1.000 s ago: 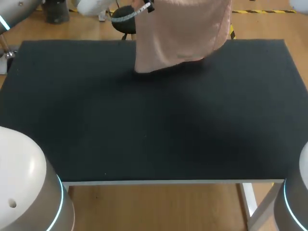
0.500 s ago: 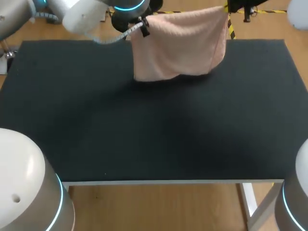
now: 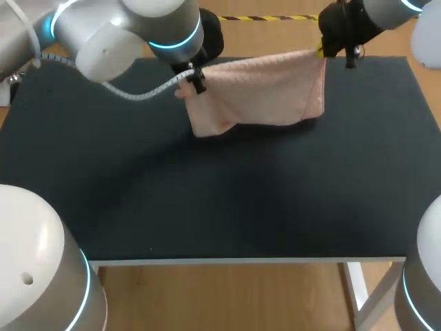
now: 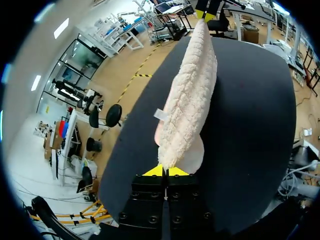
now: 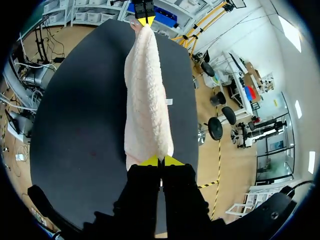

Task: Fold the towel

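Observation:
A pale pink towel (image 3: 258, 89) hangs stretched between my two grippers over the far part of the black table (image 3: 220, 179). My left gripper (image 3: 195, 77) is shut on its left top corner, and my right gripper (image 3: 322, 49) is shut on its right top corner. The towel's lower edge sags onto the table. In the left wrist view the towel (image 4: 189, 100) runs straight ahead from the shut yellow tips of the left gripper (image 4: 165, 171) to the other gripper (image 4: 205, 16). The right wrist view shows the towel (image 5: 146, 100) the same way from my right gripper (image 5: 159, 161) to the left gripper (image 5: 145, 20).
The black tabletop extends broadly toward the near edge (image 3: 241, 261), with bare surface on both sides of the towel. My arm bases sit at the near left (image 3: 34, 269) and near right (image 3: 424, 289) corners.
Both grippers have come down and toward the near side with the towel. The towel's lower edge now rests more on the table.

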Action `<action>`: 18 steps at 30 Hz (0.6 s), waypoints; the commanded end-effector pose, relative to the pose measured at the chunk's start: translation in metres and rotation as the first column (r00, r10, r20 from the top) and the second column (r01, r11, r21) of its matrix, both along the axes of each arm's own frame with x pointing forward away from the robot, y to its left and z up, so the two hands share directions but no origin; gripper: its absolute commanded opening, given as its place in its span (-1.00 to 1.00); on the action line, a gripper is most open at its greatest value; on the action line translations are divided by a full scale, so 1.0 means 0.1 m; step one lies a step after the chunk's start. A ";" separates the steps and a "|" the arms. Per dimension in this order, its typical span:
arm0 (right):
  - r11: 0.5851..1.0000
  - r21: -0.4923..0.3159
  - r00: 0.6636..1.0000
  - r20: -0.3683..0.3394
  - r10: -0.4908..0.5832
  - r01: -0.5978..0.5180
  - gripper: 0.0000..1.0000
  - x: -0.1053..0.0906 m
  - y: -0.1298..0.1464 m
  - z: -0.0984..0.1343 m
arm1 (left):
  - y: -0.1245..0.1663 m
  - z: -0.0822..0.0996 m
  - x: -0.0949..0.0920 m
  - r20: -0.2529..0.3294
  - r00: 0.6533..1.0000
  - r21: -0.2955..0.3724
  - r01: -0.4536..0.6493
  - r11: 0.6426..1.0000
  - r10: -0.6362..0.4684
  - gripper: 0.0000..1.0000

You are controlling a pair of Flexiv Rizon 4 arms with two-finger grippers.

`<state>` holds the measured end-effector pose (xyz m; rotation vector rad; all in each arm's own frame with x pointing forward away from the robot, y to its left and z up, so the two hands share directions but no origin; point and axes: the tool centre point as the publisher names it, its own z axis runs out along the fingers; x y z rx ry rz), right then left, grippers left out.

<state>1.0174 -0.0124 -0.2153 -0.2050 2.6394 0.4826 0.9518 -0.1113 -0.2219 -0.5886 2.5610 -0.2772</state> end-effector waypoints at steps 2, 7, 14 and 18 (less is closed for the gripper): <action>1.000 -0.023 0.999 -0.041 -0.005 0.004 -1.00 -0.07 0.01 -0.14 | 0.03 -0.24 -0.11 -0.055 0.998 -0.020 0.020 1.000 -0.021 -1.00; 0.999 -0.043 0.995 -0.100 -0.003 -0.001 -1.00 -0.15 0.03 -0.40 | -0.01 -0.52 -0.22 -0.128 0.991 -0.032 0.028 0.999 -0.031 -1.00; 0.998 -0.062 0.987 -0.160 -0.004 -0.006 -1.00 -0.20 0.06 -0.78 | -0.03 -0.89 -0.25 -0.198 0.979 -0.030 0.041 0.999 -0.046 -1.00; 0.998 -0.070 0.986 -0.164 -0.016 0.004 -1.00 -0.21 0.03 -0.80 | -0.02 -0.93 -0.24 -0.203 0.978 -0.031 0.051 0.998 -0.056 -1.00</action>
